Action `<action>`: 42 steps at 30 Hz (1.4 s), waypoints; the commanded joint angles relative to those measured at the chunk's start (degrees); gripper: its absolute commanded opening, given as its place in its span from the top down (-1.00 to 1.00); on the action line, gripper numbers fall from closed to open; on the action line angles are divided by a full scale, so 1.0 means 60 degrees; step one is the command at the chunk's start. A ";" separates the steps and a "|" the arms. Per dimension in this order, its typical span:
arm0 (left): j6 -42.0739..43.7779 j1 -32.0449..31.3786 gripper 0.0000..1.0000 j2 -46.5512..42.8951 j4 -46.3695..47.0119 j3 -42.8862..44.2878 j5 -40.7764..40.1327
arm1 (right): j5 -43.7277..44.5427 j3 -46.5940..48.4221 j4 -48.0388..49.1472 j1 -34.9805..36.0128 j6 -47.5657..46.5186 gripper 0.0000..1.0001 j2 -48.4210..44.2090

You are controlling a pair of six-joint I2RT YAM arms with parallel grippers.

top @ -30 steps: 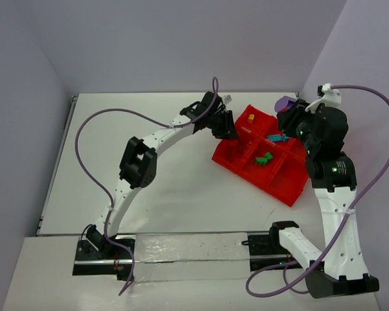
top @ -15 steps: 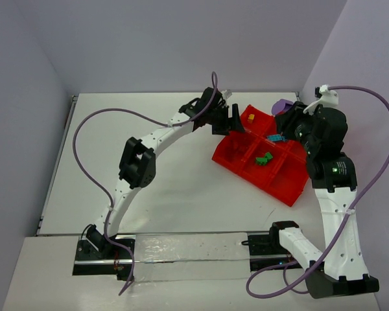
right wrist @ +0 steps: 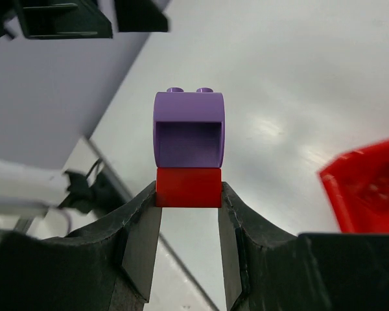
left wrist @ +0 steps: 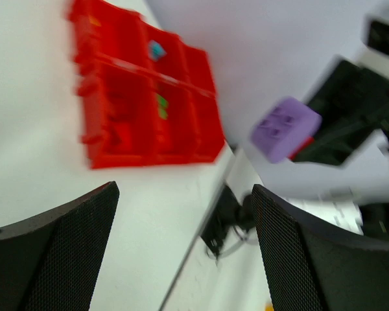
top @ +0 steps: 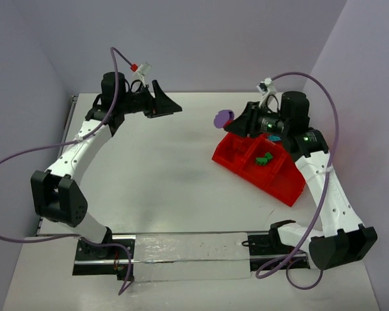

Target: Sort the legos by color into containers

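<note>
**Purple piece** (right wrist: 188, 126): joined to a red brick (right wrist: 188, 187), the two making one stack, with its studs on the side away from the brick. The right fingers (top: 235, 123) pinch the red brick only, by its sides. Nothing grips the purple one.

**Position:** the stack is in the air over bare bench (top: 181, 168), toward the far edge and right of the middle. It is just beside the red tray (top: 282, 188), not over it. The tray lies near the right edge, with green bricks (top: 264, 157) in one compartment and a teal one (left wrist: 157, 49) in another.

**Left fingers** (top: 167, 105): spread wide and empty, up near the middle of the far edge, well apart from the stack.

**Risks (my judgement):**
- Two colours are joined. If released over the tray as is, one piece lands in the wrong compartment.
- The stack needs pulling apart, and the left fingers are far off. A tug on the purple piece could twist the red brick out of its narrow pinch. Both would then drop to the bench and might bounce away.
- The purple piece's rounded back looks a poor surface for a side pinch, so it is likely to slip.
</note>
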 commanded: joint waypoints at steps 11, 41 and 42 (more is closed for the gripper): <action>0.0446 -0.0316 -0.85 -0.0610 0.1739 -0.0540 0.4411 | -0.4919 0.0423 0.2811 0.0722 0.0756 1.00 0.1106; -0.1128 -0.1609 -0.64 0.0163 0.3491 0.0280 0.4615 | -0.4755 0.1416 0.0703 0.1570 -0.0753 1.00 0.2035; -0.0903 -0.1649 -0.63 0.0222 0.3311 0.0403 0.4586 | -0.4737 0.1428 0.0683 0.1584 -0.0751 1.00 0.2035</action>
